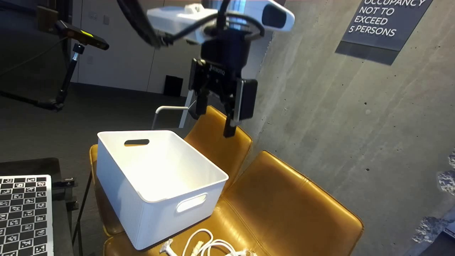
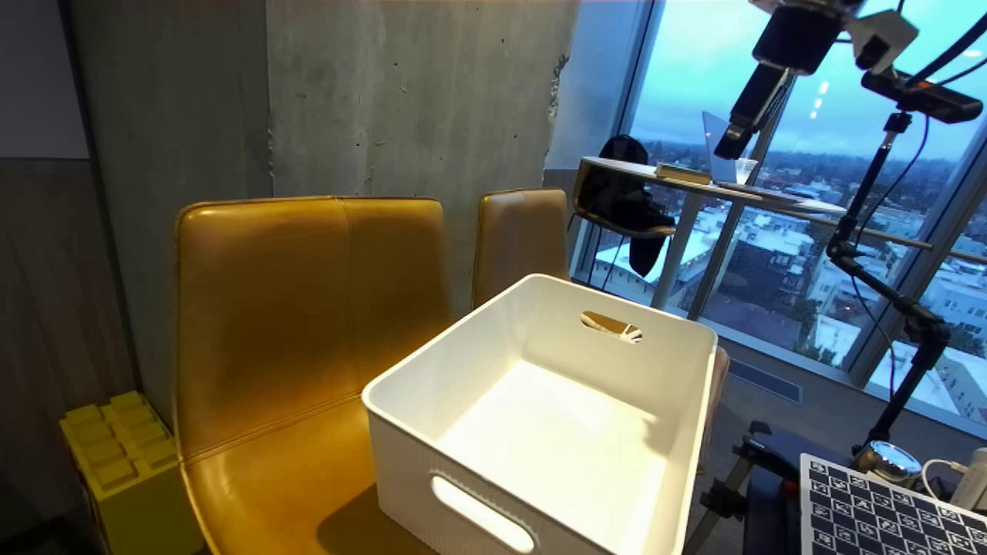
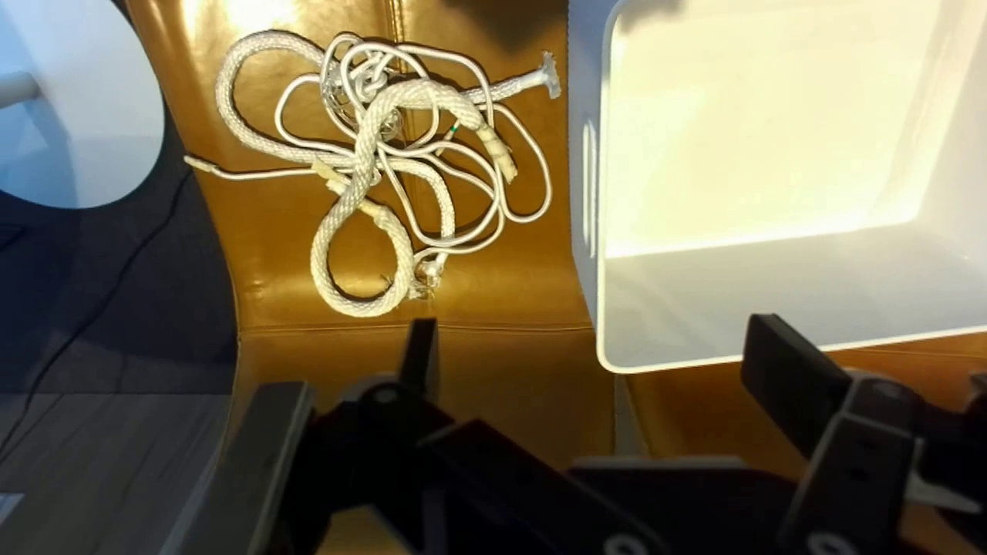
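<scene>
While ropes (image 3: 365,158) lie beside the bin (image 1: 167,221), the wide-spread, empty jaws hang clear, higher than its rim (image 3: 602,231).

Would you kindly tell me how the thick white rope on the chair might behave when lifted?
The thick rope would probably droop, as it lies in loose bends. It may drag the thin cord along, since their loops cross. Its braided surface seems unlikely to slip.
</scene>
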### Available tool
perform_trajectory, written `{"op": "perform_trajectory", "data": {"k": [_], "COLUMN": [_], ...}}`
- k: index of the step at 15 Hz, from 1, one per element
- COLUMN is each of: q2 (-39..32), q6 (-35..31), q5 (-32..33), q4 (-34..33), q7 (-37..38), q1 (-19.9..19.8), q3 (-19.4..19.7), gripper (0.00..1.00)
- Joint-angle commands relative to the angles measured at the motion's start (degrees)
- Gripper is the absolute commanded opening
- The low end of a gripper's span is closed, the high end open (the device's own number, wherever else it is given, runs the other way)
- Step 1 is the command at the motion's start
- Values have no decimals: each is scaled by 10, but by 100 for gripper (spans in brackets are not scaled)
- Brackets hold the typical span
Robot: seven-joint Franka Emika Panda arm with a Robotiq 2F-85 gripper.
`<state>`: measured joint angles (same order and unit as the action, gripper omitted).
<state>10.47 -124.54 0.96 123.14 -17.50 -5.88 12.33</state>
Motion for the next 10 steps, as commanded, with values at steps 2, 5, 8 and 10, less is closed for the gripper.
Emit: {"op": "perform_trajectory", "data": {"k": [2, 5, 8, 10], "q2": [-92, -161, -236, -280], "q6": [-104, -160, -199, -207], "q5": [-18, -25, -45, -53], "q4": [3, -2, -23, -45], "q7": [36, 43, 27, 29], "q1": [-29, -46, -64, -74], "q3": [6, 4, -3, -10], "gripper": [100, 100, 100, 100]}}
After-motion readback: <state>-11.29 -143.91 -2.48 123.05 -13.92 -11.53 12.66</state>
